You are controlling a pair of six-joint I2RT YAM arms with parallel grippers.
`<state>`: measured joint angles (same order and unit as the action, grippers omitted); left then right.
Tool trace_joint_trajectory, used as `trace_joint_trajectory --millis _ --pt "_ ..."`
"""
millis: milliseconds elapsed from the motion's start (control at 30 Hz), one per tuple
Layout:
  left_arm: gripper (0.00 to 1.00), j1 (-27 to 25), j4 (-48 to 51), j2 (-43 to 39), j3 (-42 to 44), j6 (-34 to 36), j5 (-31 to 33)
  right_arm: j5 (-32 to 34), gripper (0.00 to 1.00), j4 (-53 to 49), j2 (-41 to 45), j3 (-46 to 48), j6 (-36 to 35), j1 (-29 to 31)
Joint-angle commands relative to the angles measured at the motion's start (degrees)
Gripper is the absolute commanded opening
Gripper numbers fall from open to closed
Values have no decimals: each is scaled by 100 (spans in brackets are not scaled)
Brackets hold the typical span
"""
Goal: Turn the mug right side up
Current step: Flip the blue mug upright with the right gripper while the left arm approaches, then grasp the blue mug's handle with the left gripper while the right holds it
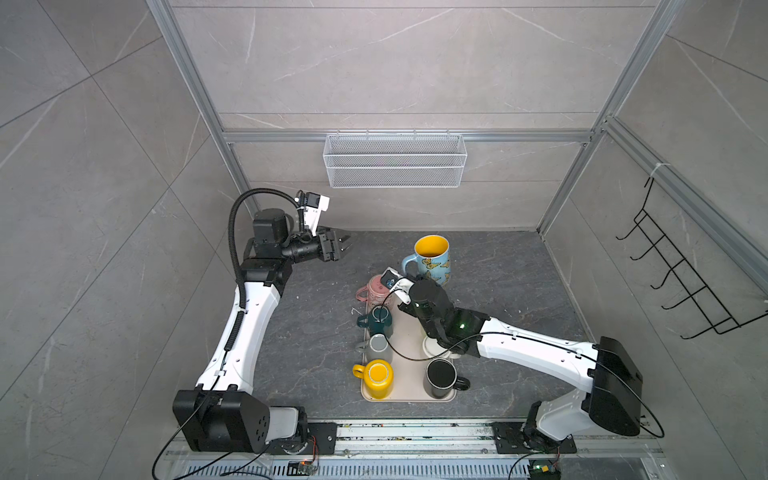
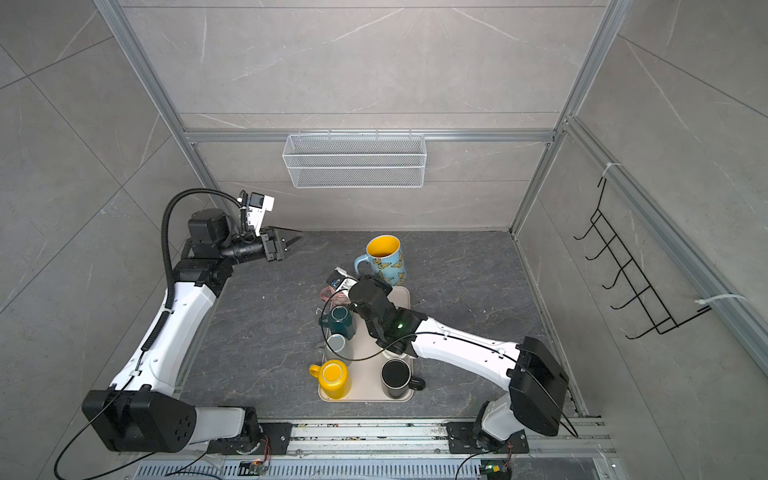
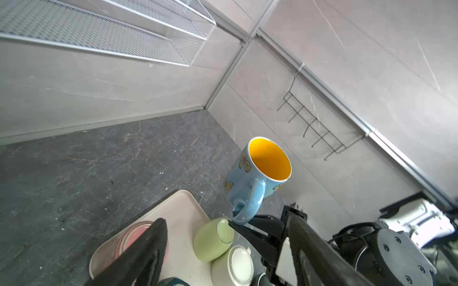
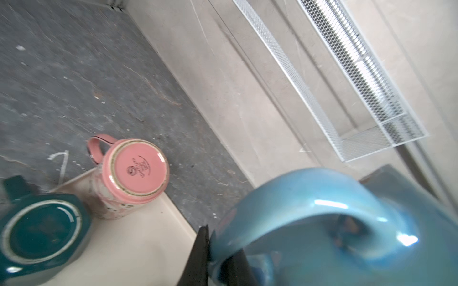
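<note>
**Butterfly mug mouth-up, handle clamped by the right arm**

The blue butterfly mug (image 1: 432,259) sits at the tray's 12 o'clock, just past its far rim. Its yellow inside faces up in both top views, so the turning looks done. The right gripper (image 3: 239,219) is pinched tight on the lower part of the mug's handle (image 4: 322,210). Whether the base touches the table (image 1: 316,332) I cannot tell. What remains, by my reading, is setting it down and letting go.

The left gripper (image 1: 347,244) hangs with its jaws wide and empty at the mug's 9 o'clock, well apart.

On the beige tray (image 1: 411,382), an upturned pink mug (image 4: 138,170) stands at the 11 o'clock corner, near the right wrist. A teal mug (image 1: 378,322) is just beside it. Both crowd any retreat.
</note>
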<state>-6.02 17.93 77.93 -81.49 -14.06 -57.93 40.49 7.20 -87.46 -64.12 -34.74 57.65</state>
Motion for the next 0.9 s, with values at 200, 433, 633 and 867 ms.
trace_joint_trajectory --millis 200,433,633,867 --pt "80 -1116 2572 347 -1026 2624 292 990 0 2300 -258 279 -1947 159" --pt "80 -1423 2935 611 -1158 2997 1036 773 0 2446 -171 398 -1948 207" --pt "80 -1533 2836 856 -1224 3010 1309 610 0 2321 -130 409 -1803 279" --pt "78 -1614 2416 882 -1080 2925 1286 418 0 1977 2 393 -1336 317"
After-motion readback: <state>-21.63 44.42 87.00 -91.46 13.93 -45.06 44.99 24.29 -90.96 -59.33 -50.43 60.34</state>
